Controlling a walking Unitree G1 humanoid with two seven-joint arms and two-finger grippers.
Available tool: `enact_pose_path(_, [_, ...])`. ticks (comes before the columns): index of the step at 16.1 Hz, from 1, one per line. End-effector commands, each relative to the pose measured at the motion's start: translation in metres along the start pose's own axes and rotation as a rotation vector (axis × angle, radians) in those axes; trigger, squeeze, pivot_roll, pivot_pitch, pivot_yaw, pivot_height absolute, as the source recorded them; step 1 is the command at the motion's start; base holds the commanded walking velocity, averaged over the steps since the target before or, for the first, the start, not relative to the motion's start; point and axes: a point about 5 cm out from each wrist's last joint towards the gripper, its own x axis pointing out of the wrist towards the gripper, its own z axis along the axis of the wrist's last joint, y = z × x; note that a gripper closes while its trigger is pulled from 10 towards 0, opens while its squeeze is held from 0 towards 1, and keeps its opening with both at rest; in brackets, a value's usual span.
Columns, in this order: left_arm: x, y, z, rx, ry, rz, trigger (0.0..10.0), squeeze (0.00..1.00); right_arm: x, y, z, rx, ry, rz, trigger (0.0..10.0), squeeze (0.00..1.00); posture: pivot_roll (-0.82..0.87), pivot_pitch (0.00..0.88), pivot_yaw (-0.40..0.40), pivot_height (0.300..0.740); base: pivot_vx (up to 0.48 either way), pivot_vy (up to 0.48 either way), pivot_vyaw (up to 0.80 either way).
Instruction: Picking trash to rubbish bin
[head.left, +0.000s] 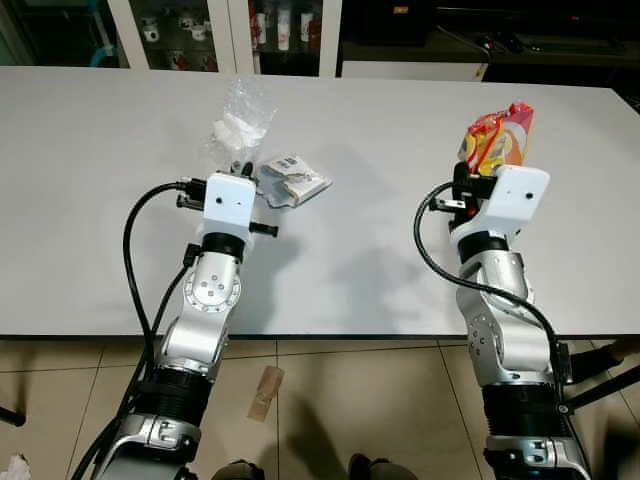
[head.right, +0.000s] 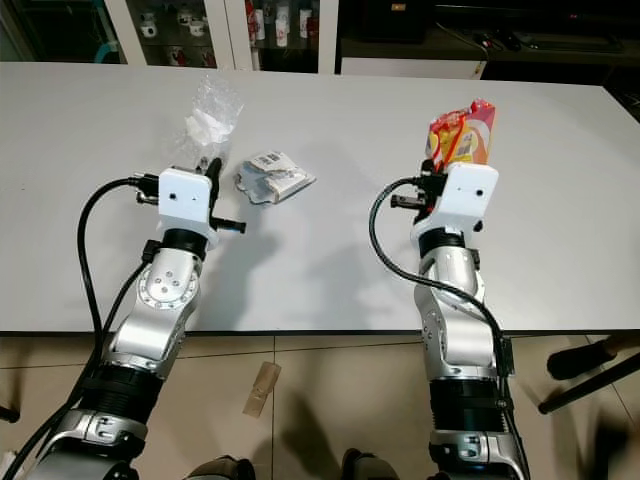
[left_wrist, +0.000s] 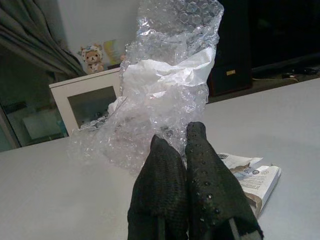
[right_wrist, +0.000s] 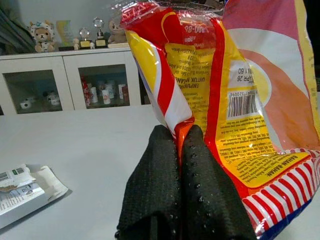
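A clear bubble-wrap bag (head.left: 238, 122) with white paper inside is held up over the white table (head.left: 360, 250), and my left gripper (left_wrist: 181, 145) is shut on its lower edge. A red, yellow and pink snack packet (head.left: 497, 137) is held upright over the table's right part by my right gripper (right_wrist: 182, 137), shut on its crimped edge. A crumpled grey-white wrapper with a barcode (head.left: 291, 180) lies flat on the table just right of the left gripper.
The table's front edge (head.left: 330, 337) runs just before my arms. A brown scrap of cardboard (head.left: 266, 392) lies on the tiled floor below. Glass cabinets (head.left: 270, 30) stand behind the table. A dark chair leg (head.right: 585, 385) shows at the lower right.
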Motion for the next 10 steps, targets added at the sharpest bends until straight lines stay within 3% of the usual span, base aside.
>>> enact_pose_path(1, [-0.0002, 0.0014, 0.0030, -0.005, -0.022, -0.002, 10.0, 0.00, -0.0018, -0.0027, 0.0032, 0.003, -0.022, -0.013, 10.0, 0.00, -0.04, 0.074, -0.021, 0.740, 0.000, 0.000, 0.00])
enact_pose_path(10, [-0.0008, 0.0023, -0.0010, -0.004, -0.010, 0.016, 10.0, 0.00, -0.0018, -0.0032, -0.0005, 0.014, -0.007, -0.014, 10.0, 0.00, -0.04, 0.081, -0.023, 0.740, 0.000, 0.000, 0.00])
